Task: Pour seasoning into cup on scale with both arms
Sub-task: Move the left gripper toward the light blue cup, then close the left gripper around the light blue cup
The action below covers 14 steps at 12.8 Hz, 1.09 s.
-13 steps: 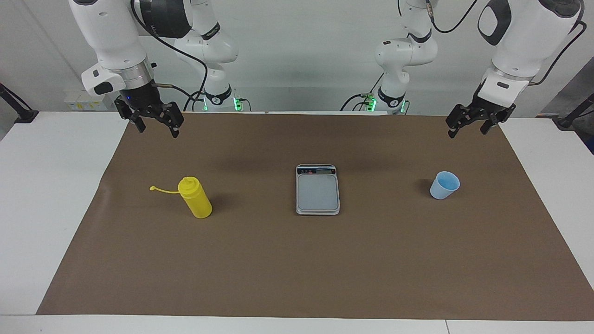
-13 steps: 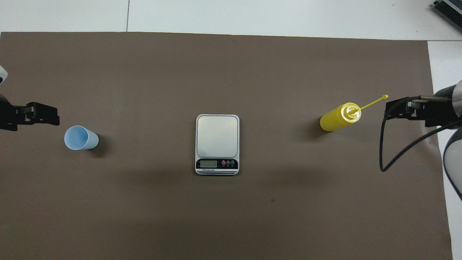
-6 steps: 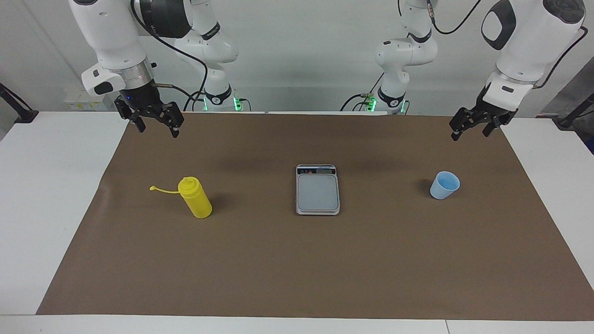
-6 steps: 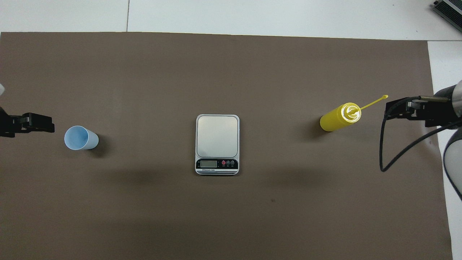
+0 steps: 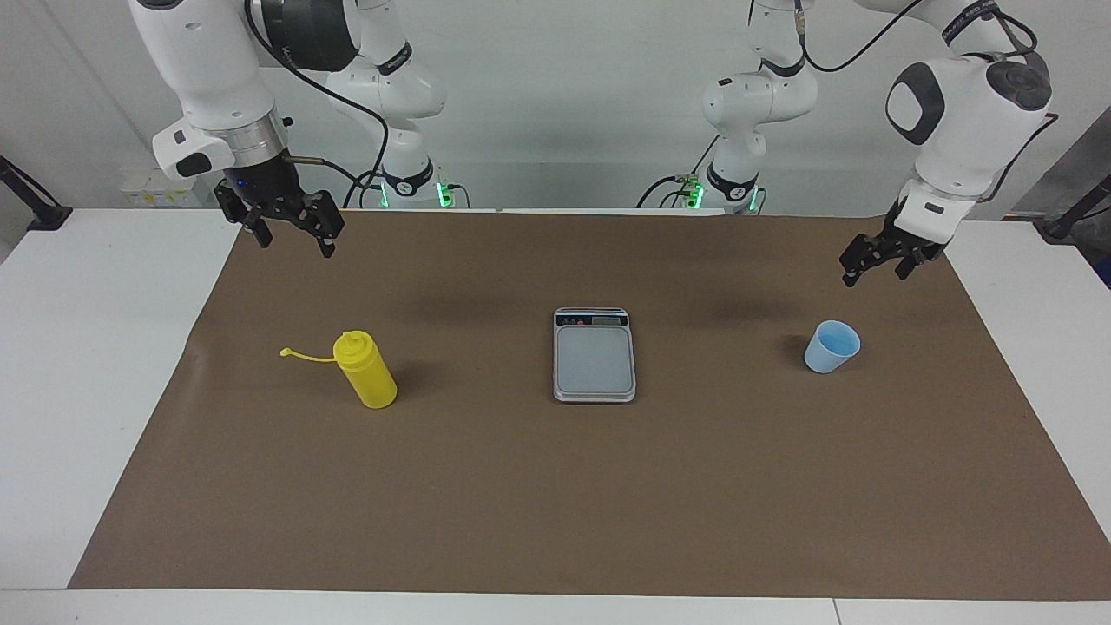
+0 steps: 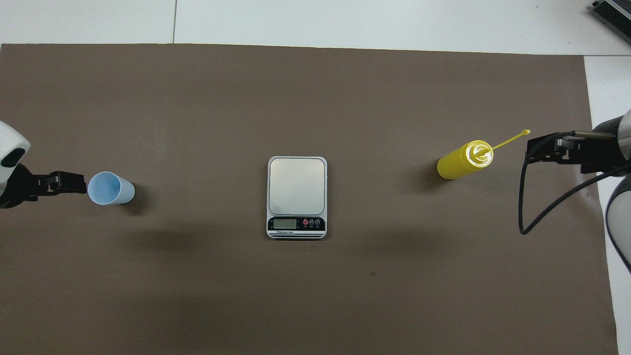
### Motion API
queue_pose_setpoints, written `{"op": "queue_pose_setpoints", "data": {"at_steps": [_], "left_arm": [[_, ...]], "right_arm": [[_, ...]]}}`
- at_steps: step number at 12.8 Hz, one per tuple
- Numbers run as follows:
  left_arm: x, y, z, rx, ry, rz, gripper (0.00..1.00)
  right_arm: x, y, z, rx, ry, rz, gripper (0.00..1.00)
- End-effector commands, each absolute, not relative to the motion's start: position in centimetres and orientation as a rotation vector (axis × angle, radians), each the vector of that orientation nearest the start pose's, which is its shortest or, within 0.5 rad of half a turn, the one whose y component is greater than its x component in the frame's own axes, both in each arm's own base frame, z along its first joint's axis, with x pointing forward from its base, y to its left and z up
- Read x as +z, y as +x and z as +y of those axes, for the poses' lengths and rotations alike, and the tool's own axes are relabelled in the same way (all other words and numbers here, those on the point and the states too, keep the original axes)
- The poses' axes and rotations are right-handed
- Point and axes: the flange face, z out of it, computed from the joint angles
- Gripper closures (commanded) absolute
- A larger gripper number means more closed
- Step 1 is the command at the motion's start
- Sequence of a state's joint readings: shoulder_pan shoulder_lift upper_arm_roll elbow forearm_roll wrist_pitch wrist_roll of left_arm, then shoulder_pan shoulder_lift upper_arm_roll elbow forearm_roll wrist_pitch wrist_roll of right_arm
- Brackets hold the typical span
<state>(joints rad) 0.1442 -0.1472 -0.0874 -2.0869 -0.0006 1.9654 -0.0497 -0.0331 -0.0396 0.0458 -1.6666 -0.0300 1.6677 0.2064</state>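
Observation:
The yellow squeeze bottle (image 5: pixel 371 374) stands upright on the brown mat toward the right arm's end, its tip strap sticking out sideways; it also shows in the overhead view (image 6: pixel 462 160). The silver-grey scale (image 5: pixel 594 358) (image 6: pixel 296 186) lies at the mat's middle with nothing on it. The light blue cup (image 5: pixel 831 346) (image 6: pixel 110 188) stands upright toward the left arm's end. My left gripper (image 5: pixel 874 274) (image 6: pixel 74 181) is open and empty, raised over the mat close beside the cup, not touching it. My right gripper (image 5: pixel 294 243) (image 6: pixel 535 149) is open and empty, raised over the mat's edge beside the bottle.
The brown mat (image 5: pixel 555 486) covers most of the white table (image 5: pixel 78 365). A black cable (image 6: pixel 523 207) hangs from the right arm's wrist. The arm bases with green lights stand at the table's robot end.
My left gripper has come down and moved in toward the cup. The right arm, bottle, scale and cup have not moved.

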Motion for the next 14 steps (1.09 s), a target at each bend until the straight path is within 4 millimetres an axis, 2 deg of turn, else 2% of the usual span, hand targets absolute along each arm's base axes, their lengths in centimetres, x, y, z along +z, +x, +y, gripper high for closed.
{"op": "queue_pose_setpoints", "data": {"at_steps": [1,2,3,6,8,11,14], "left_arm": [[47.0,50.3,4.0,-0.059,-3.135,-0.165,0.0],[45.8,50.5,4.3,-0.05,-3.138,-0.125,0.0],[44.9,50.4,5.5,-0.047,-3.138,-0.122,0.0],[42.3,49.8,7.6,-0.078,-3.134,-0.133,0.0],[40.5,50.2,7.7,-0.081,-3.136,-0.139,0.0],[39.3,51.0,7.8,-0.123,-3.134,-0.154,0.0],[39.0,51.4,8.0,-0.156,-3.131,-0.156,0.0]], "right_arm": [[61.0,54.4,0.1,-0.074,-3.157,0.319,0.0],[61.0,54.4,0.1,-0.074,-3.157,0.319,0.0],[61.0,54.4,0.1,-0.074,-3.157,0.319,0.0],[61.0,54.4,0.1,-0.074,-3.157,0.319,0.0],[61.0,54.4,0.1,-0.074,-3.157,0.319,0.0],[61.0,54.4,0.1,-0.074,-3.157,0.319,0.0],[61.0,54.4,0.1,-0.074,-3.157,0.319,0.0]]}}
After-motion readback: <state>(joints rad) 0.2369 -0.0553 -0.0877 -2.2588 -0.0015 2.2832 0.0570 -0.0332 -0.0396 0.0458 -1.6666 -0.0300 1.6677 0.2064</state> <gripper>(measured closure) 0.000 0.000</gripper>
